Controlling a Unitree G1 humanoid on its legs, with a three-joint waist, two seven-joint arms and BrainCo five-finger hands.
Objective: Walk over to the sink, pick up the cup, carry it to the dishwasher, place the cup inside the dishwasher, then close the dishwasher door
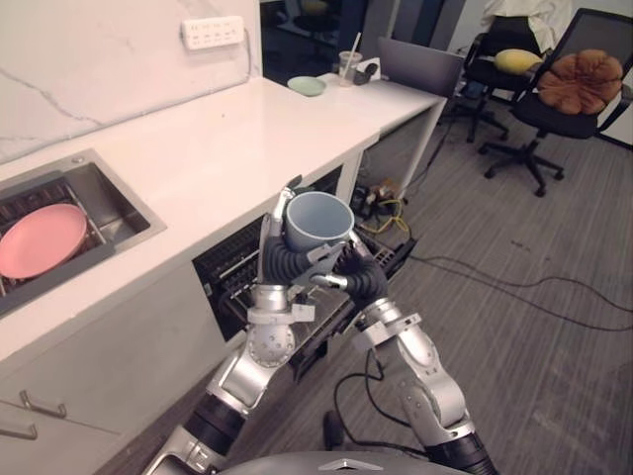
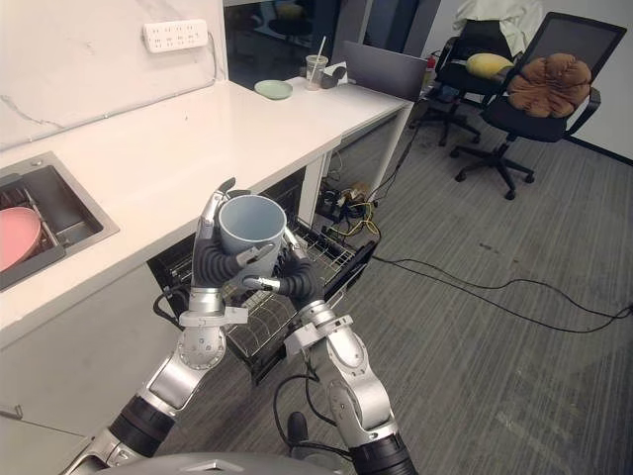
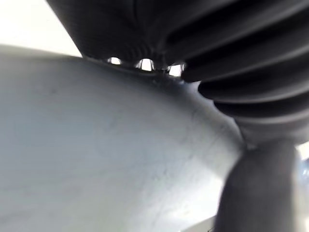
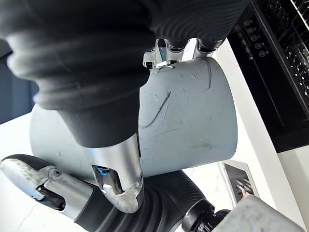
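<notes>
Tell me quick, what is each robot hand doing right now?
Left hand: shut, fingers curled round the cup.
Right hand: open around the same cup.

A: What sort of place?
B: Kitchenette inside an office. White worktop (image 1: pixel 227 139) with a steel sink (image 1: pixel 111 203) set in, pink plate (image 1: pixel 40 240) in the sink. Dishwasher (image 2: pixel 334 255) built in under the worktop, door down, wire rack showing.
A: Why an office?
B: Laptop (image 1: pixel 420 64) at the far end of the same worktop, wheeled office chairs (image 1: pixel 554 117) just past it. Power strip (image 1: pixel 212 32) on the marble wall (image 1: pixel 89 59), and cables (image 1: pixel 381 206) trailing over the grey floor (image 1: pixel 554 327).
</notes>
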